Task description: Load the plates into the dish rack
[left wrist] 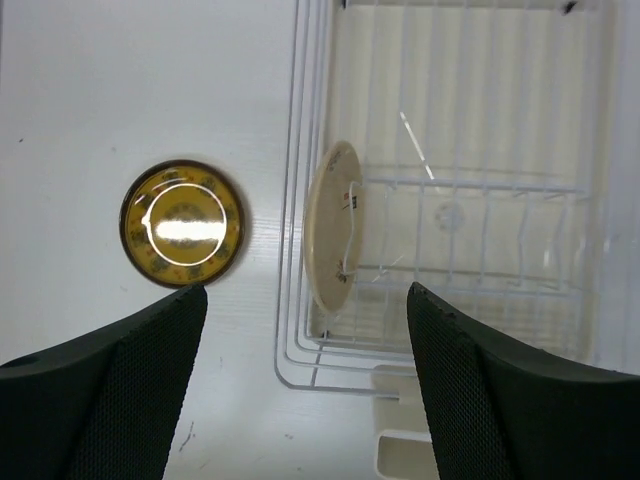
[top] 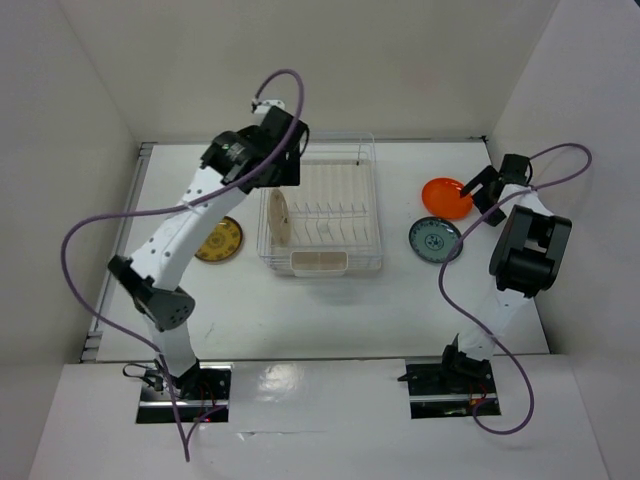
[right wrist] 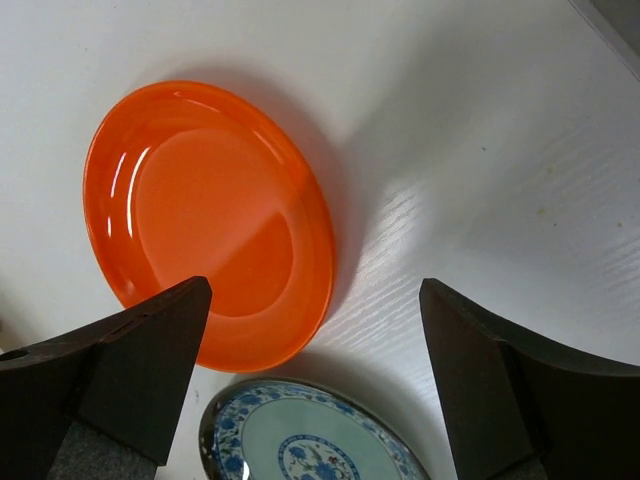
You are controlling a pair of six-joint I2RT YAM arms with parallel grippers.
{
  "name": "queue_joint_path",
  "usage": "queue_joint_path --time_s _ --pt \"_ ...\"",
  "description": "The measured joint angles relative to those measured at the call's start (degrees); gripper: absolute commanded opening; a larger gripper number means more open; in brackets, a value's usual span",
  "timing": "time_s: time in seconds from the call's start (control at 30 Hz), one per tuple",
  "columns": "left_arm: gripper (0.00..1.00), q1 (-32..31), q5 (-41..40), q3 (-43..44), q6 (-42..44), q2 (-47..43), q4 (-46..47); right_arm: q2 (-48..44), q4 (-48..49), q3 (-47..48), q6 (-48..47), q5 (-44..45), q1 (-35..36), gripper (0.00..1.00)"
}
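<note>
One plate was done. The pale beige plate (left wrist: 333,228) stood up on its edge between the wires. From above, it was at the 9 o'clock side of the dish rack (top: 378,215). We saw no other plate in the rack. The small beige holder (top: 319,262) sat at the rack's 6 o'clock end.

Three plates were left to do. All three lay flat on the white table (top: 330,320). The yellow plate (top: 219,240) with the brown pattern was just beside the rack, at about 8 o'clock from it. The orange plate (top: 447,197) was at 3 o'clock from the rack. The white plate (top: 434,240) with the blue-green pattern was at about 6 o'clock from the orange one. In the right wrist view those two looked very close, but we could not tell if they touched.

The left gripper (left wrist: 305,292) hung above the 9 o'clock side of the rack, over the beige plate. Its jaws were wide apart and held nothing. The right gripper (right wrist: 315,288) was low at the right edge of the orange plate. Its jaws were wide apart too, and they held nothing.

So we thought the job was about one quarter done. We guessed the orange plate would be next, since the right gripper was right beside it.
</note>
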Motion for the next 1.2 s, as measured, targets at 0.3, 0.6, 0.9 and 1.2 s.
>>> queue_joint_path --time_s 0.3,0.6,0.9,1.2 --pt "0.87 3.8 8.5 -3.0 2.9 -7.3 5.0 -0.1 6.3 -5.4 2.2 -6.3 -1.1 0.78" --pt "0.87 5.2 16.6 -5.4 4.7 -6.7 6.8 0.1 7.7 -6.6 2.6 -8.8 -1.1 0.47" --pt "0.87 5.9 20.9 -5.4 5.2 -6.7 8.6 2.2 7.8 -4.8 2.6 -8.7 -1.1 0.46" --pt "0.87 7.0 22.6 -5.4 5.2 -6.7 8.6 3.7 8.4 -4.8 2.0 -8.7 -1.1 0.31"
